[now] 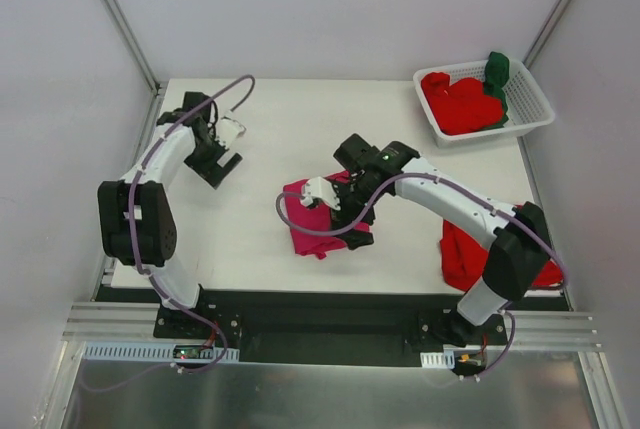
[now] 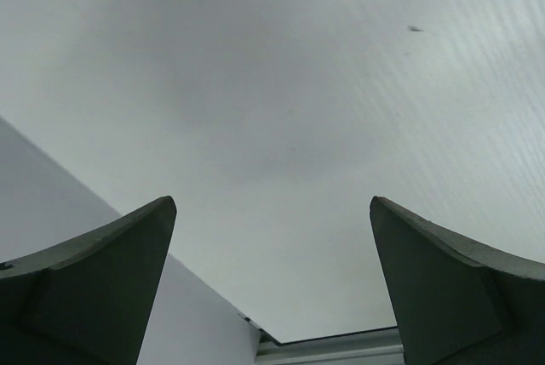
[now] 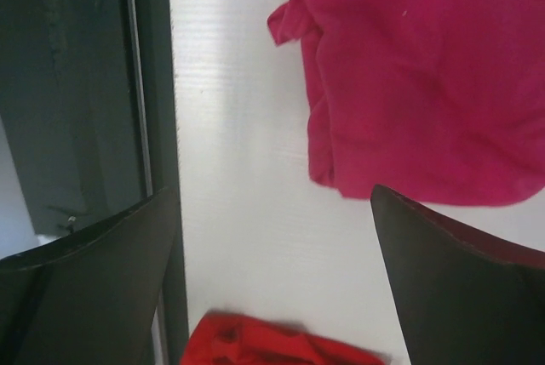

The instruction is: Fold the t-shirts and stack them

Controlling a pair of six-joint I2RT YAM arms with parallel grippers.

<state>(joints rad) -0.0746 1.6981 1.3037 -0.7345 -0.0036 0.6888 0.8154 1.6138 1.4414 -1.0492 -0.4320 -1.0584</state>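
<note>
Both pincers gape wide, holding nothing. The right gripper (image 3: 272, 195) hovers over the pink shirt (image 1: 302, 224), folded at the centre of the table (image 1: 260, 239). It should pinch the 6 o'clock hem low and smooth it flat. The left gripper (image 2: 272, 202) hangs at 10 o'clock. A red shirt (image 1: 458, 254) lies at 4 o'clock. The basket (image 1: 530, 89) at 1 o'clock holds more shirts (image 1: 462, 104). The table is smooth and white, the walls (image 1: 300, 9) grey.

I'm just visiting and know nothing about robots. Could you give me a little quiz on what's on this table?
1. True or false: the left gripper holds a shirt.
2. What colour is the mid-table t-shirt near the right gripper? A) green B) magenta C) white
3. Fill in: the white basket holds red t-shirts and one ___ one.
Key: 1 false, it is open and empty; 2 B; 3 green t-shirt.
</note>
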